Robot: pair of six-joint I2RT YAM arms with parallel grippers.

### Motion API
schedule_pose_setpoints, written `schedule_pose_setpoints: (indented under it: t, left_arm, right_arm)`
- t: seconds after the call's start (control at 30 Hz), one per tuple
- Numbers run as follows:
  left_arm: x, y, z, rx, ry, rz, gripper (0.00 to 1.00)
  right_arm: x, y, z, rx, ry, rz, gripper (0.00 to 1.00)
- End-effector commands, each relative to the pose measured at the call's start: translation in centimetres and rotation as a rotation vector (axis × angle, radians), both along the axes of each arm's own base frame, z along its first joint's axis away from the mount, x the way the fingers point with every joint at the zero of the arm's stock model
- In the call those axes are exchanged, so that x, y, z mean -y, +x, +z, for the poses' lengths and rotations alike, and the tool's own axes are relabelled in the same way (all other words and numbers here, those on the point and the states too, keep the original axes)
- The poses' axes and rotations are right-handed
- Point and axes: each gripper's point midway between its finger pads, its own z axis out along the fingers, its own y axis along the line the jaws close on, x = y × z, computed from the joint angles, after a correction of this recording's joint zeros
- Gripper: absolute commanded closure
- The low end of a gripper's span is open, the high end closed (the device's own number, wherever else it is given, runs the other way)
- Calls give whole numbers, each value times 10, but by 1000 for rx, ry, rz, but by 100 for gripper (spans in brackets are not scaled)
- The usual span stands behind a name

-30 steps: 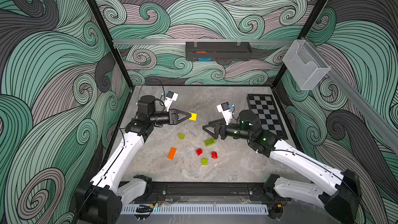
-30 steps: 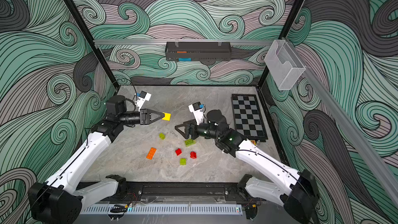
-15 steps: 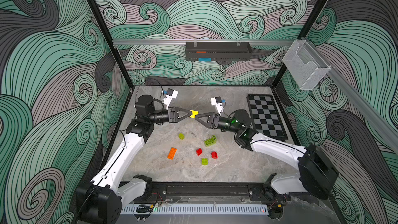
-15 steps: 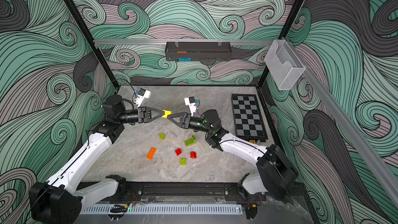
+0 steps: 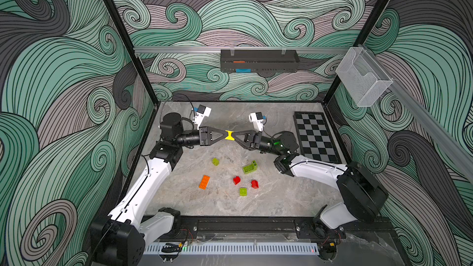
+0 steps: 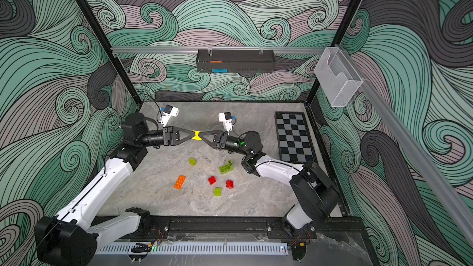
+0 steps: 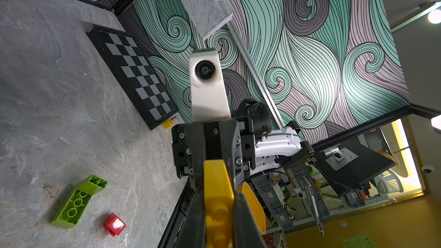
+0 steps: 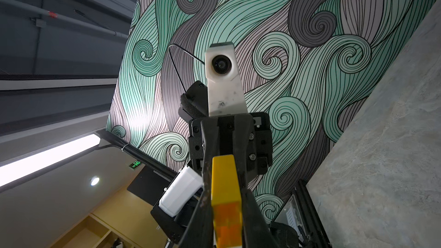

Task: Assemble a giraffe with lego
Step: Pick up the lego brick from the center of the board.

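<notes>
While raised over the tabletop's [image 5: 281, 200] far half, left gripper [image 5: 226, 134] and right gripper [image 6: 201, 135] clamped on yellow brick [image 5: 229, 135], tag [image 7: 168, 123] reading 9 beside chequered board [image 7: 133, 75] corner.

My left gripper [image 5: 226, 135] and right gripper [image 5: 233, 135] raised, tip to tip, each clamped on the same brick [image 5: 229, 135], left arm [image 5: 153, 175] and right arm [image 5: 314, 169] reaching inward, wrists roughly level

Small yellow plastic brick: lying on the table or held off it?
Held off it: left gripper and right gripper both clamp the yellow brick from opposite ends, above the grey marbled table.
</notes>
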Motion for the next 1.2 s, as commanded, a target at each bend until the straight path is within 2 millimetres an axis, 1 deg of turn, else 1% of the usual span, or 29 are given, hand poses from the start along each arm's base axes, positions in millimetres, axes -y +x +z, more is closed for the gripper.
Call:
schedule_pose_setpoints:
  t: [0.0, 0.07, 0.2, 0.23, 0.3, 0.33, 0.37, 0.53, 0.57, 0.6, 0.63, 0.67, 0.7, 0.73, 0.77, 0.83, 0.93, 1.1, 1.17]
  left_arm:
    - [0, -6, 8, 76, -1, -16, 100]
    - [0, -5, 8, 77, 0, -14, 100]
    - [0, -5, 7, 74, 2, -12, 100]
    - [0, -5, 7, 74, 2, -11, 100]
    - [0, -5, 6, 73, 3, -11, 100]
    - [0, -5, 6, 74, 3, -10, 100]
    - [0, -5, 6, 74, 4, -10, 100]
    - [0, -5, 4, 72, 7, -7, 100]
    - [-1, -4, 3, 67, 11, -1, 97]
    - [-2, -3, 1, 63, 18, 9, 80]
    - [-4, -2, 0, 60, 25, 20, 57]
    - [-6, 1, -3, 63, 35, 36, 38]
    - [-9, 2, -6, 64, 48, 51, 25]
    - [-11, 3, -9, 66, 62, 62, 15]
    - [-14, 4, -12, 74, 79, 72, 8]
    - [-20, 4, -19, 90, 119, 92, 2]
    - [-30, 4, -34, 108, 192, 126, 1]
    - [-45, 1, -57, 156, 343, 171, 1]
    - [-54, 0, -67, 170, 429, 198, 1]
  right_arm:
    - [2, -5, 16, 21, 37, 27, 91]
    - [1, -5, 15, 16, 35, 31, 90]
    - [-1, -9, 14, 17, 31, 49, 75]
    - [-2, -10, 14, 15, 29, 53, 74]
    - [-4, -10, 12, 11, 26, 58, 74]
    - [-5, -11, 12, 10, 25, 61, 75]
    - [-6, -11, 11, 9, 23, 64, 78]
    - [-8, -11, 9, 3, 6, 70, 100]
    - [-8, -10, 6, -2, -9, 69, 100]
    - [-8, -9, 1, -10, -29, 62, 100]
    - [-6, -8, -3, -18, -48, 54, 100]
    - [-4, -7, -8, -23, -76, 47, 100]
    - [-2, -7, -13, -25, -110, 40, 100]
    - [0, -8, -18, -25, -144, 36, 100]
    - [3, -10, -22, -16, -191, 29, 100]
    - [9, -15, -30, 9, -297, 12, 100]
    - [22, -23, -38, 56, -436, -15, 100]
    - [41, -28, -51, 70, -576, -48, 100]
    - [47, -31, -55, 80, -624, -52, 100]
